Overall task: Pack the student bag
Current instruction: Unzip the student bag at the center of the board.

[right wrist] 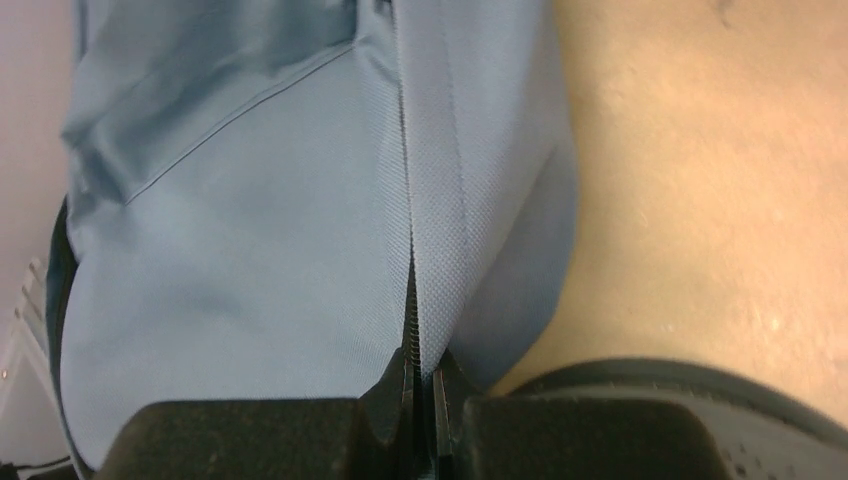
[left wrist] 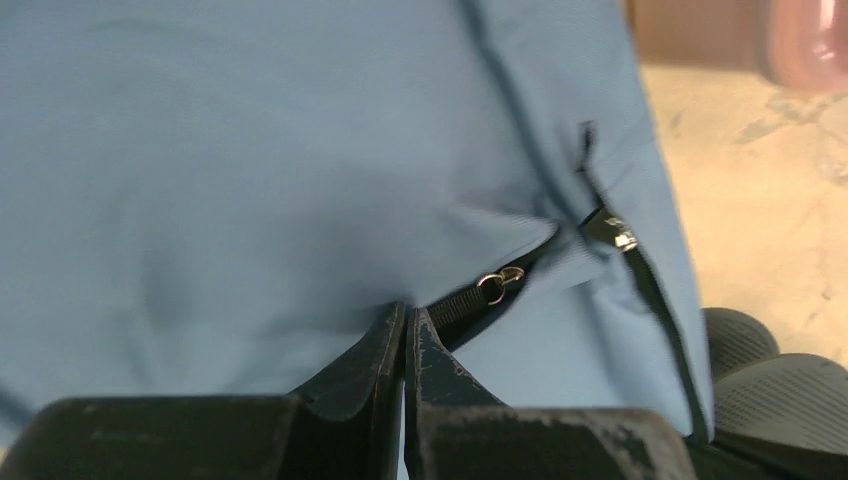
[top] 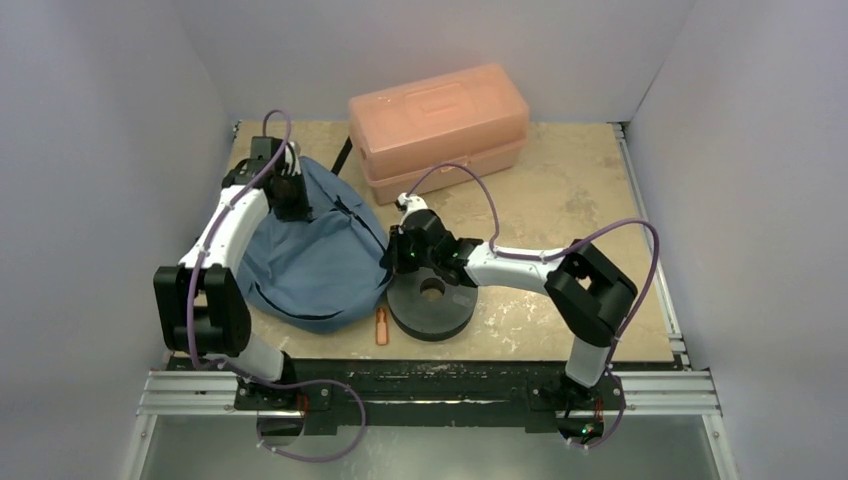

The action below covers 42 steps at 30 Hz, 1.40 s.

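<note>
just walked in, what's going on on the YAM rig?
Both arms are on the slate-blue student bag at the table's left. The left hand is shut on the zipper pull near the bag's far end. The right hand pinches the fabric at the zipper seam on the bag's right side. The zipper looks closed there. A salmon-pink plastic box and a black disc sit nearby.

Open table (top: 600, 180) spreads on the right, from the pink box (top: 440, 130) at the far middle across to the right wall (top: 745, 200). The student bag (top: 310, 265) takes up the left side. A black disc (top: 432, 310) sits just beside the bag's near right edge, with a small orange item (top: 381, 326) in the gap between them. The right arm (top: 520, 262) bars the middle.
</note>
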Each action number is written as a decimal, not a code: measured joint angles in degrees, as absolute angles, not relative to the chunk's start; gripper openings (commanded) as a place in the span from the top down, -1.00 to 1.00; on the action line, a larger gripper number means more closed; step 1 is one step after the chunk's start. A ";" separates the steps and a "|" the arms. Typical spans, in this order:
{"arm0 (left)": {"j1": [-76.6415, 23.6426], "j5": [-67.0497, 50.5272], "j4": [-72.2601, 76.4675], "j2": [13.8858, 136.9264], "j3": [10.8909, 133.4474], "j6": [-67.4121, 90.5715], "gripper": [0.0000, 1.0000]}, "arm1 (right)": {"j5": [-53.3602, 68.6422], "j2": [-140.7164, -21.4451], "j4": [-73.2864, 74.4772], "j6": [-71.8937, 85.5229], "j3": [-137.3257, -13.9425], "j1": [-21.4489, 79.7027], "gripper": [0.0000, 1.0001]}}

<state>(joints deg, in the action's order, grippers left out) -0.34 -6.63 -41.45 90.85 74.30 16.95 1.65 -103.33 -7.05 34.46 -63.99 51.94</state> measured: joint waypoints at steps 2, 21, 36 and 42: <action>-0.01 -4.43 -42.48 87.55 71.94 16.86 1.00 | -0.73 -102.17 -7.77 37.45 -61.58 52.36 1.00; 4.49 -2.42 -44.97 68.97 60.90 16.88 1.00 | -4.34 -99.07 -11.05 36.97 -57.63 52.58 1.00; 6.79 6.52 -44.84 62.63 54.19 16.78 0.94 | -5.93 -99.79 -4.95 32.01 -61.80 52.53 -0.02; 6.85 4.23 -43.51 62.61 53.95 16.43 0.37 | -11.11 -95.64 1.74 26.44 -64.49 53.84 -0.38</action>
